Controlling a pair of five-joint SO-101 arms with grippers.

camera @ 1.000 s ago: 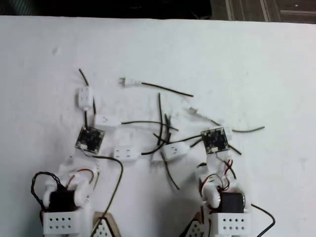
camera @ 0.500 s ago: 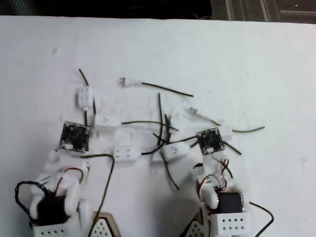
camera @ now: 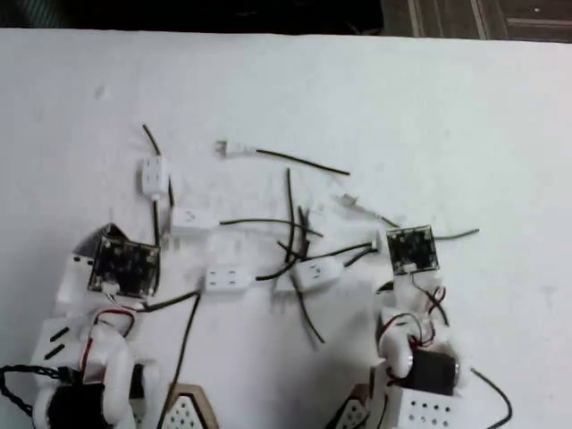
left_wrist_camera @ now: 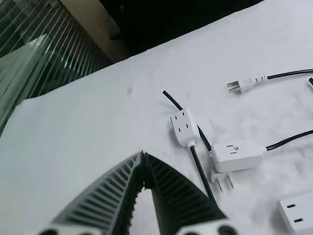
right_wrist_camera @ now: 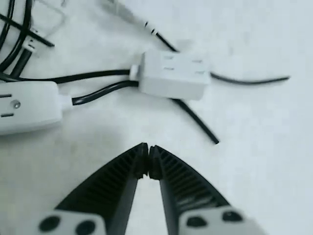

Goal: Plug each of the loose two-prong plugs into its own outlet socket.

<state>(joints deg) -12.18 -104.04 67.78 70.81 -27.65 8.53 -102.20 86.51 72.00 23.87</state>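
the left fingers (left_wrist_camera: 168, 188) are pressed together tip to tip with nothing between them, hanging above bare white counter (left_wrist_camera: 73, 137) off to one side of the clutter. just beyond them a small white socket block (left_wrist_camera: 183, 126) lies face up on a short black cord, and beside it is a larger white socket (left_wrist_camera: 238, 154) with its own black lead. a loose two-prong plug (left_wrist_camera: 222, 180) sits on the counter right next to that larger socket, prongs bare and plugged into nothing. a second plug (left_wrist_camera: 243, 85) lies farther out at the end of a long black cord, well apart from any socket. the corner of one more socket (left_wrist_camera: 297, 211) shows close by. the right fingers (right_wrist_camera: 117, 181) are likewise closed on nothing, poised over the counter just short of a white outlet block (right_wrist_camera: 172, 73) whose black cord runs off sideways. a thin cord end (right_wrist_camera: 198, 120) pokes out from under it. another white outlet (right_wrist_camera: 27, 111) lies to the side with two cords leading toward it. from above, the left arm (camera: 98, 357) and right arm (camera: 416, 366) flank a tangle of black cords (camera: 290, 237) in the middle of the counter.
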